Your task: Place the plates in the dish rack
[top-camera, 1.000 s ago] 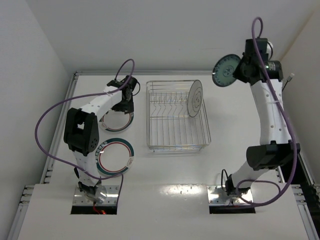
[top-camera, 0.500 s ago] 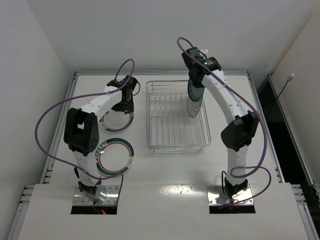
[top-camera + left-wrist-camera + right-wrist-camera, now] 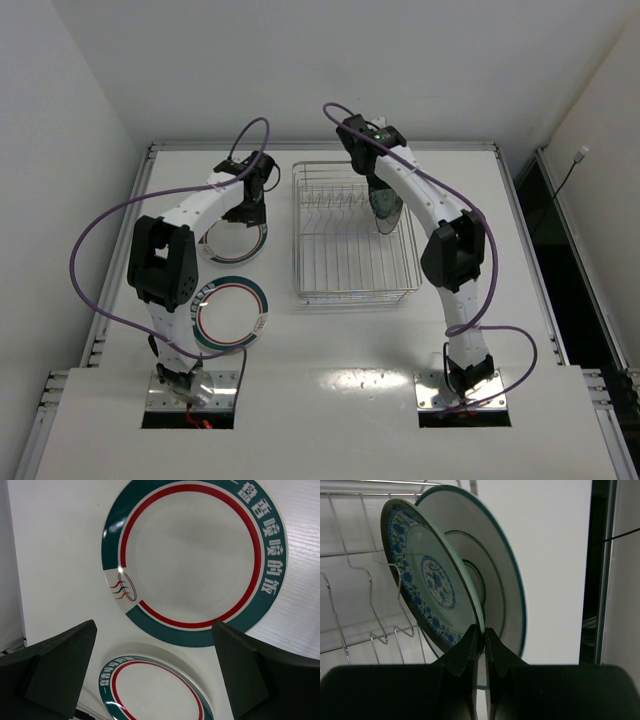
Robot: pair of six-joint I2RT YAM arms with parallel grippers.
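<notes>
My right gripper (image 3: 482,631) is shut on the rim of the small teal patterned plate (image 3: 427,580), holding it upright over the dish rack (image 3: 340,262). The pale grey plate (image 3: 502,597) with dark rings stands just behind it. From above, the right arm covers most of the teal plate (image 3: 386,206) at the rack's far right. Whether the plate rests on the tines (image 3: 375,630) I cannot tell. My left gripper (image 3: 154,630) is open, hovering above two white plates with teal-and-red rings, one (image 3: 192,555) ahead and one (image 3: 150,690) between the jaws. From above they lie left of the rack, far (image 3: 240,243) and near (image 3: 232,316).
The rack's front half holds only bare wire. White walls close in the table at the back and left. A raised metal rail (image 3: 140,190) runs along the left edge. Purple cables loop above both arms.
The right arm has swung in from the far right with the teal plate and now holds it in the rack beside the grey plate. The left arm has not moved.
</notes>
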